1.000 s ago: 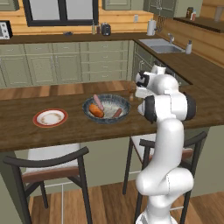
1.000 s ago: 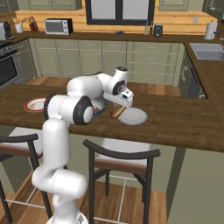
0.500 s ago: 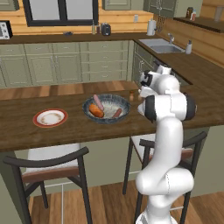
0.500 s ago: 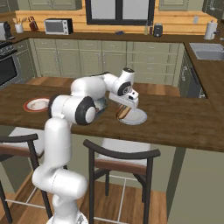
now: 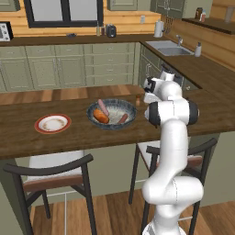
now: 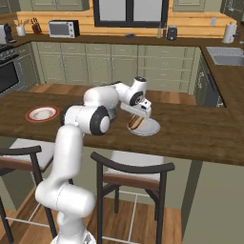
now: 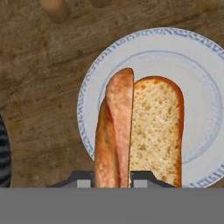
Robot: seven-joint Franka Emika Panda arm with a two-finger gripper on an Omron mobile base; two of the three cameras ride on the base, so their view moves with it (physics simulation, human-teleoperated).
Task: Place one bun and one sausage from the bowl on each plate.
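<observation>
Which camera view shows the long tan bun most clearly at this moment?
The hand view: the tan bun is large there, its split and crumb plain, over the white plate. The right base view shows it small under the gripper. In the left base view I cannot make it out.

Tan, pale-cut bun (image 7: 144,131) on a white, blue-edged plate (image 7: 201,83); red-orange-rimmed plate (image 5: 53,123) on dark wood.

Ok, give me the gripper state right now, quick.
Gripper: closed on the long tan bun, fingers either side of its near end, holding it over the white plate.
</observation>
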